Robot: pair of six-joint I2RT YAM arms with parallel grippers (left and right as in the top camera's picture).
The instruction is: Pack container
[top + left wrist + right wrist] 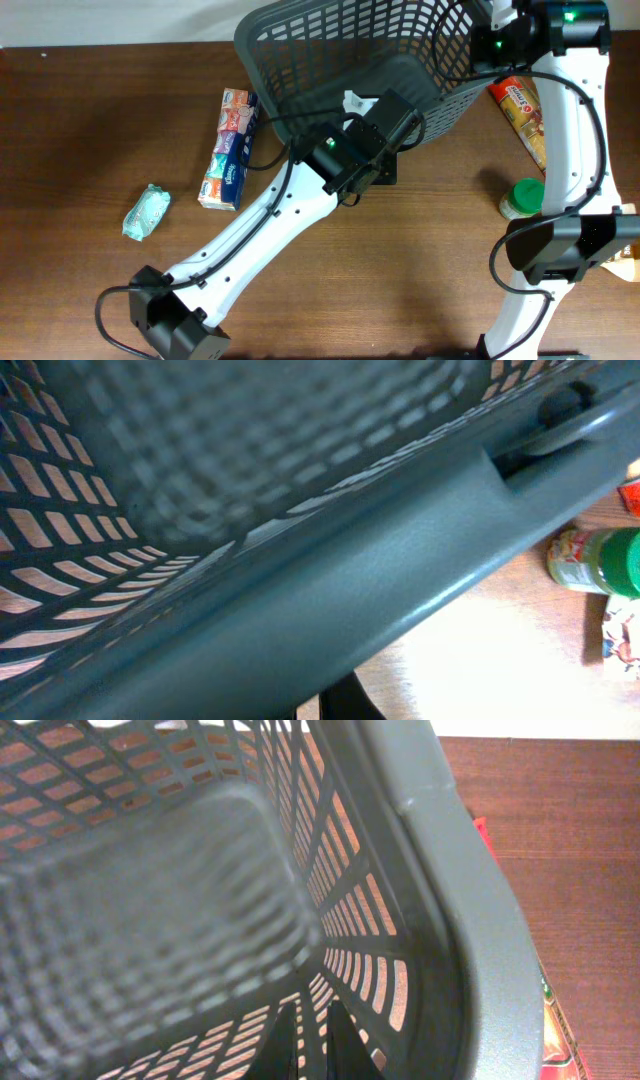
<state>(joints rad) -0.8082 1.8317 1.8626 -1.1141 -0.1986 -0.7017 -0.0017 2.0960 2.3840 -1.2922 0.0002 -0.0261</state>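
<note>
Left arm now: it stretches from its base at the near left corner diagonally across the table (80, 120), long and low, and the left end effector (400, 120) is right at the near rim of the dark grey lattice basket (330, 50). From its wrist camera that rim (350, 590) fills the frame edge to edge, with one dark finger (345, 700) poking out below it. The gripper is shut, not spread apart. The right arm stands tall at the right side, bends over, and puts the right end effector (492, 42) at the basket's far right corner. Its wrist view looks down the inside wall beside the thick rim (470, 920), and this gripper is shut too. The basket is at the far centre, skewed to the table's edges. Tissue packs (229, 150) lie just beside its left corner, with a green packet (147, 212) farther left. An orange snack bag (522, 110) lies close to its right wall, and a green-lidded jar (522, 197) stands nearer, by the right arm. Brown wood shows wide between the two arms.
</note>
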